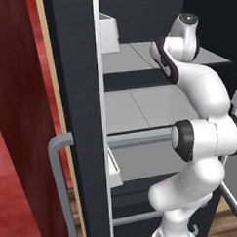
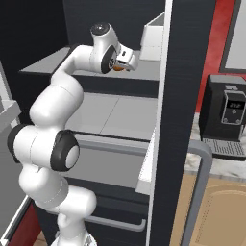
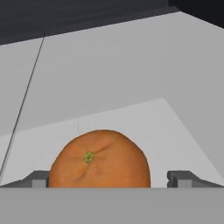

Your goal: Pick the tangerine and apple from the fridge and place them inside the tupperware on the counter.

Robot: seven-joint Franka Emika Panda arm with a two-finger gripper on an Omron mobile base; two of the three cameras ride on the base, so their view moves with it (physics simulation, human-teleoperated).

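Note:
The tangerine (image 3: 100, 157), a plain orange ball with a small green dot, lies on a light grey shelf (image 3: 131, 78) of the fridge (image 1: 80, 93). My gripper (image 3: 111, 179) is open, with one fingertip on each side of the fruit. The left tip is almost touching it and a gap shows on the right. In the right base view the gripper (image 2: 126, 62) reaches over the upper shelf and a bit of the tangerine (image 2: 116, 67) shows under the hand. The apple and the tupperware are out of view.
The fridge stands open with grey shelves (image 2: 110, 115) and a white door bin (image 2: 153, 36). Its dark door edge (image 2: 182, 96) and grey bar handle (image 2: 199, 192) are at the right. A black coffee machine (image 2: 228, 115) stands on the marbled counter (image 2: 226, 168).

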